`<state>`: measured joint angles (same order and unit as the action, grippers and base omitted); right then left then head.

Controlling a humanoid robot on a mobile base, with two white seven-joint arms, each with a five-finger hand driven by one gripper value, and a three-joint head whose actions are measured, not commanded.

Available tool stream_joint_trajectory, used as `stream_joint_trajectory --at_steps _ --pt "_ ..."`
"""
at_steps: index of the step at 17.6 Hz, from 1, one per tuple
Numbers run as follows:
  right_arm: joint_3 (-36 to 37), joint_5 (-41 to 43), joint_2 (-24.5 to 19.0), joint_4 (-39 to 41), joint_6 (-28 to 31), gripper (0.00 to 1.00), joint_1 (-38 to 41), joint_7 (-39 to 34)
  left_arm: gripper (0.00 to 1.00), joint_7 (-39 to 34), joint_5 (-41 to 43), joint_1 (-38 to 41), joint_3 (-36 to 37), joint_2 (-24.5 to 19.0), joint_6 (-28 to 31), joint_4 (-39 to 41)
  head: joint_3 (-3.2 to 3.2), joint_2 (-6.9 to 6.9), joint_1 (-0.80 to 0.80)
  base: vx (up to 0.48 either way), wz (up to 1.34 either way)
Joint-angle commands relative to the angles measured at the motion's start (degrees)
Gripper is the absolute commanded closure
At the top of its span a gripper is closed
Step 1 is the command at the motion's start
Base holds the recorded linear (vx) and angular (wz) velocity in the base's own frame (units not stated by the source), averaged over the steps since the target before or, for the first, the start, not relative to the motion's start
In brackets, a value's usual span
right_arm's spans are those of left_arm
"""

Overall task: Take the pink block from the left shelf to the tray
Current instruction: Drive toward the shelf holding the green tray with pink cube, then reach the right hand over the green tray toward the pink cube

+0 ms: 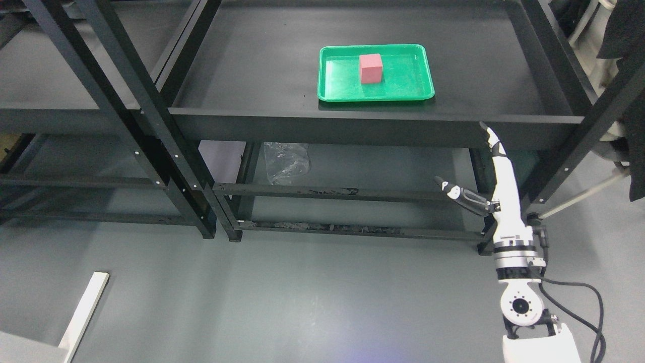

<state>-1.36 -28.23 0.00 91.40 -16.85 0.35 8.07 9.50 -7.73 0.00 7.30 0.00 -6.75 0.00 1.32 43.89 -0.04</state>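
Observation:
A pink block (371,68) stands upright inside a green tray (403,93) on the top level of the black shelf (322,128) in the middle of the head view. My right hand (471,169) is raised below and in front of the shelf's front rail, to the lower right of the tray. Its fingers (496,151) are stretched straight and the thumb sticks out to the left, and it holds nothing. The left arm does not show.
A second black shelf (75,116) stands at the left, its top level bare. A crumpled clear plastic bag (284,161) lies on the lower level. A white plank (83,312) rests on the grey floor at the lower left. Dark clothing (630,75) hangs at the right edge.

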Motion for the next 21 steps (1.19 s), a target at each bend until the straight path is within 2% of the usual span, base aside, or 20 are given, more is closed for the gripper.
stream_joint_trajectory --at_steps 1,3,5,12,17,21 --pt "-1.7 -34.1 1.0 0.2 -3.7 0.01 0.9 5.6 0.00 0.0 0.0 1.1 0.0 -1.0 0.0 1.0 0.00 0.00 0.00 0.245 0.02" --pt "-1.9 -39.2 1.0 0.3 -4.2 0.01 1.7 11.9 0.00 0.0 0.0 1.1 0.0 -1.0 0.0 1.0 0.00 0.00 0.00 0.242 0.01" --pt "-3.1 -42.3 1.0 0.3 -4.3 0.01 2.7 13.9 0.00 0.0 0.0 1.1 0.0 -1.0 0.0 1.0 0.00 0.00 0.00 0.240 0.02" --pt "-3.8 -42.2 1.0 0.2 -4.6 0.00 3.1 10.9 0.00 0.0 0.0 1.1 0.0 -1.0 0.0 1.0 0.00 0.00 0.00 0.250 0.05" --pt "-3.8 -50.2 1.0 -0.1 3.2 0.01 0.8 10.8 0.00 0.0 0.0 1.1 0.0 -1.0 0.0 1.0 0.00 0.00 0.00 0.233 0.05" --pt "-4.9 -48.2 1.0 -0.1 5.4 0.01 0.7 10.7 0.00 0.0 0.0 1.1 0.0 -1.0 0.0 1.0 0.00 0.00 0.00 0.218 0.02"
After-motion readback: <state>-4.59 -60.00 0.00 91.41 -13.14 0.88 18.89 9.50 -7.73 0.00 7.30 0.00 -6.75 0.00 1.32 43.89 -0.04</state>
